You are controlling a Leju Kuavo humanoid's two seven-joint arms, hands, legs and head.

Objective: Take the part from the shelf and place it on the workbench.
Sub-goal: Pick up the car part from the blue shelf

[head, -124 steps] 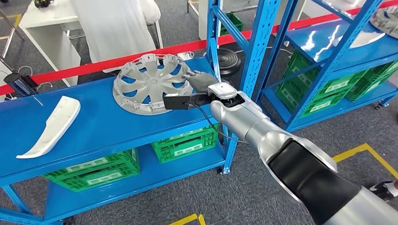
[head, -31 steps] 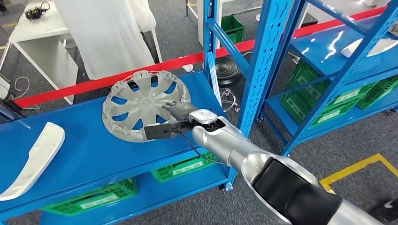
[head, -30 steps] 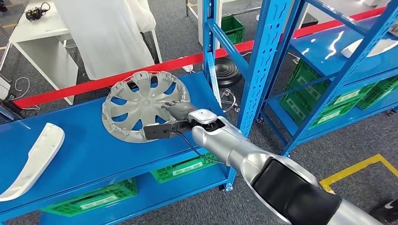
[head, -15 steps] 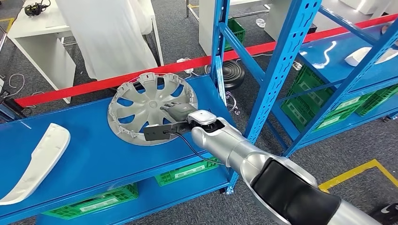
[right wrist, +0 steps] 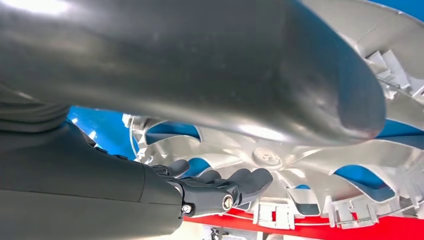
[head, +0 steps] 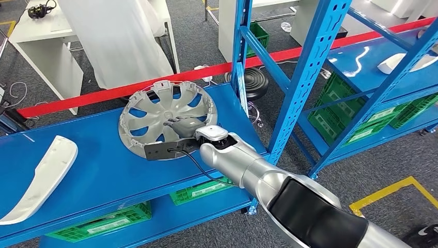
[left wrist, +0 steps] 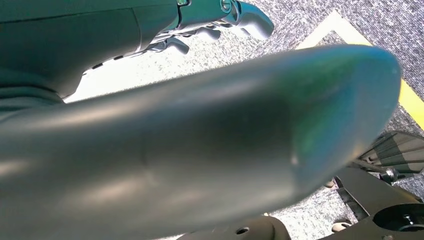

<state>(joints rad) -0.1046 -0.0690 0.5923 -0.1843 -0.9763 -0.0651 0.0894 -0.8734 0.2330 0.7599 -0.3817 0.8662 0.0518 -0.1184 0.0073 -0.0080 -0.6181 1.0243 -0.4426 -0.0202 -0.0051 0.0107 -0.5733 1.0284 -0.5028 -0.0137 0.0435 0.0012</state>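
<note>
A silver hubcap [head: 155, 111] lies inner side up on the blue shelf [head: 103, 160], just left of a blue upright. My right hand [head: 182, 124] reaches over its near right part, fingers stretched toward the centre hub. In the right wrist view the dark fingers [right wrist: 235, 186] lie straight and close to the spokes of the hubcap [right wrist: 320, 150], the thumb apart from them, with nothing gripped. My left hand [left wrist: 200, 135] hangs over grey carpet, holding nothing, its fingers [left wrist: 240, 15] loosely apart.
A white curved trim piece [head: 41, 175] lies at the shelf's left end. Blue uprights [head: 310, 77] stand right of the hubcap, and a second shelf [head: 361, 57] beyond them. Green crates [head: 98, 222] sit below. Behind run a red barrier strip [head: 93, 95], a large white [head: 119, 36] sheet and a white table [head: 41, 36].
My right hand has slid left, farther in over the hubcap toward its centre. The view itself shifted slightly over the last second; the hubcap has stayed on the shelf.
</note>
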